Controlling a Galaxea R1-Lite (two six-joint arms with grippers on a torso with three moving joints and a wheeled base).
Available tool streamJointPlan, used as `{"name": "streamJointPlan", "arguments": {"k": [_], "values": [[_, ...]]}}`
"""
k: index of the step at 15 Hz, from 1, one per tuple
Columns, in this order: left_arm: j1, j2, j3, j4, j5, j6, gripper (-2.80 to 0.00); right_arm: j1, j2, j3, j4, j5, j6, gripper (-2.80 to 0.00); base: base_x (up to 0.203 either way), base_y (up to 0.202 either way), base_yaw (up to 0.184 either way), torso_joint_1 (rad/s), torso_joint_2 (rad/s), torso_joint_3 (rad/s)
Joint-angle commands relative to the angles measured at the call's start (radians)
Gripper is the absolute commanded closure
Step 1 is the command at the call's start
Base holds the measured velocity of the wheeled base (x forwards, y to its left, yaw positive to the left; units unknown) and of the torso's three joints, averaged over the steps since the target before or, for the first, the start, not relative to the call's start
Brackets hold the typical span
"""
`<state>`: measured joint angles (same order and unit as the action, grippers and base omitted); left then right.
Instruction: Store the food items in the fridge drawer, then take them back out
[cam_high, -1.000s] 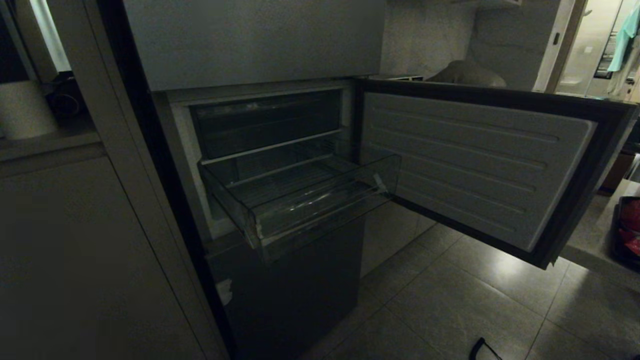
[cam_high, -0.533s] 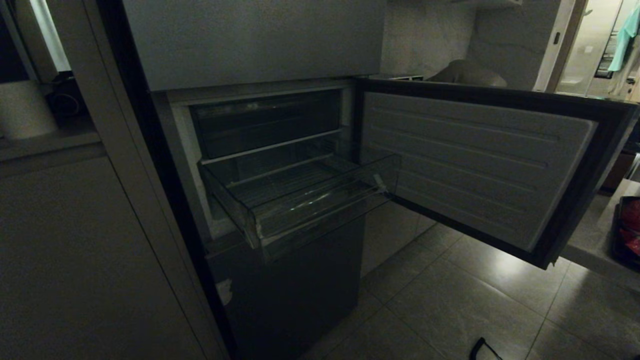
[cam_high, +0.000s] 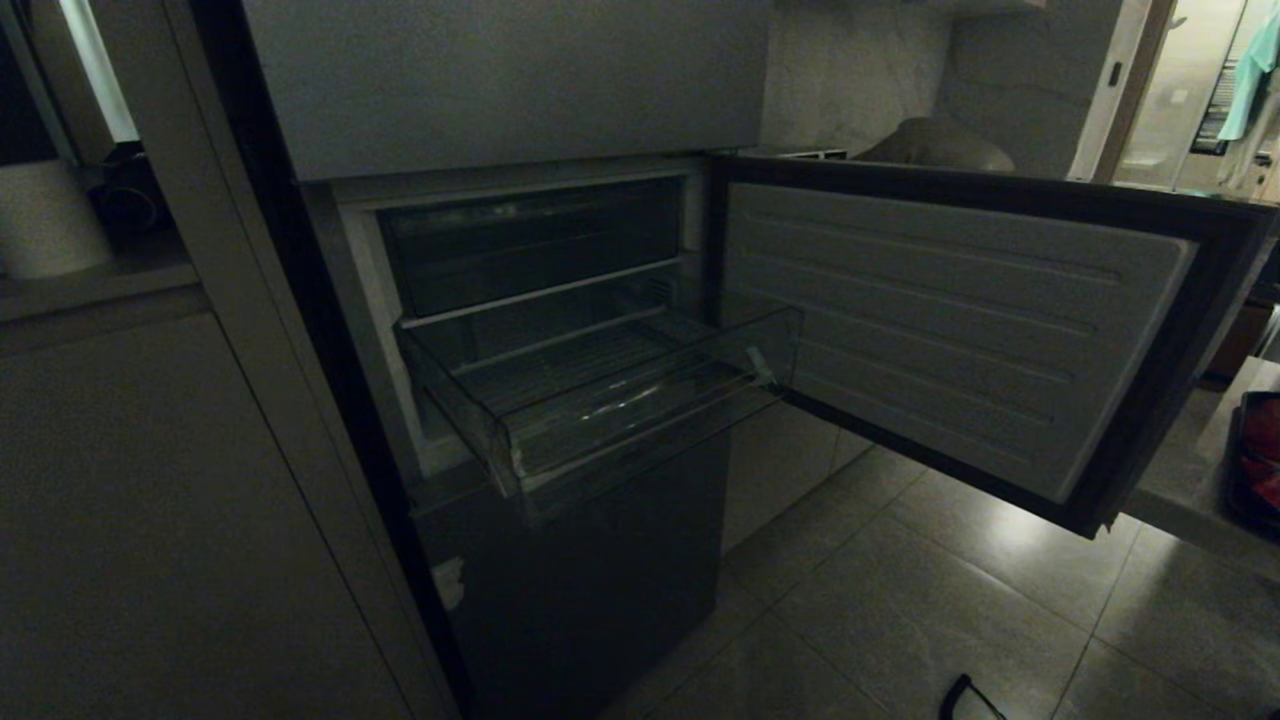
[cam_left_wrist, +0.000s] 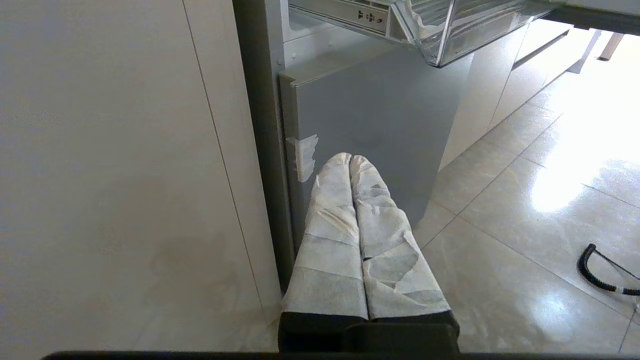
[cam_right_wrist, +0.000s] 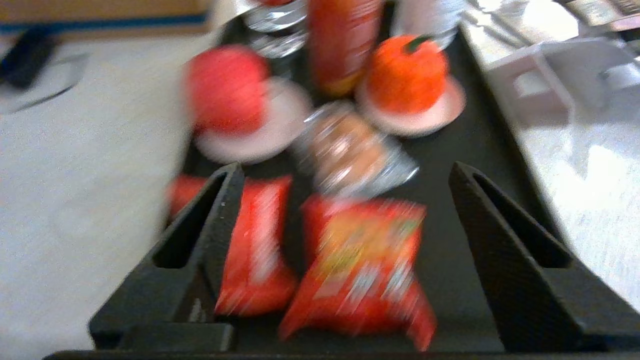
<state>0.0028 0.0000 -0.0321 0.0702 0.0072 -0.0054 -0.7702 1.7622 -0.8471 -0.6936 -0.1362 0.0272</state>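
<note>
The fridge has its middle door swung open to the right. The clear fridge drawer is pulled out and holds nothing. In the right wrist view my right gripper is open above a black tray of food items. These are a red snack packet, a second red packet, a foil packet, a red fruit and an orange fruit on pink saucers. My left gripper is shut on nothing, low by the fridge's bottom panel. Neither arm shows in the head view.
The black tray with the red items sits on a counter at the far right, past the open door. Pale cabinets stand left of the fridge. A black cable lies on the tiled floor. A red can stands in the tray.
</note>
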Motion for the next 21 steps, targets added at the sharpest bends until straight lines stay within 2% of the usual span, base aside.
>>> {"name": "streamJointPlan", "arguments": {"k": [1,5,7,10,12,13,16,21], "values": [[0.000,0.002,0.000,0.000,0.000,-0.001,0.00,-0.061,0.121,-0.087,-0.006,0.015,-0.003,-2.80,0.000,0.000,0.000,0.000,0.00,0.000],[0.000,0.002,0.000,0.000,0.000,-0.001,0.00,-0.128,0.238,-0.207,-0.007,0.062,-0.017,-2.80,0.000,0.000,0.000,0.000,0.00,0.000],[0.000,0.002,0.000,0.000,0.000,-0.001,0.00,-0.165,0.322,-0.310,-0.007,0.094,-0.018,-2.80,0.000,0.000,0.000,0.000,0.00,0.000],[0.000,0.002,0.000,0.000,0.000,-0.001,0.00,-0.205,0.421,-0.452,-0.005,0.185,-0.020,-2.80,0.000,0.000,0.000,0.000,0.00,0.000],[0.000,0.002,0.000,0.000,0.000,-0.001,0.00,-0.212,0.458,-0.506,-0.004,0.213,-0.024,-2.80,0.000,0.000,0.000,0.000,0.00,0.000],[0.000,0.002,0.000,0.000,0.000,-0.001,0.00,-0.213,0.501,-0.574,-0.004,0.228,-0.030,-2.80,0.000,0.000,0.000,0.000,0.00,0.000],[0.000,0.002,0.000,0.000,0.000,-0.001,0.00,-0.214,0.608,-0.698,-0.008,0.312,-0.035,-2.80,0.000,0.000,0.000,0.000,0.00,0.000],[0.000,0.002,0.000,0.000,0.000,-0.001,0.00,-0.215,0.680,-0.762,-0.013,0.409,-0.033,-2.80,0.000,0.000,0.000,0.000,0.00,0.000]]}}
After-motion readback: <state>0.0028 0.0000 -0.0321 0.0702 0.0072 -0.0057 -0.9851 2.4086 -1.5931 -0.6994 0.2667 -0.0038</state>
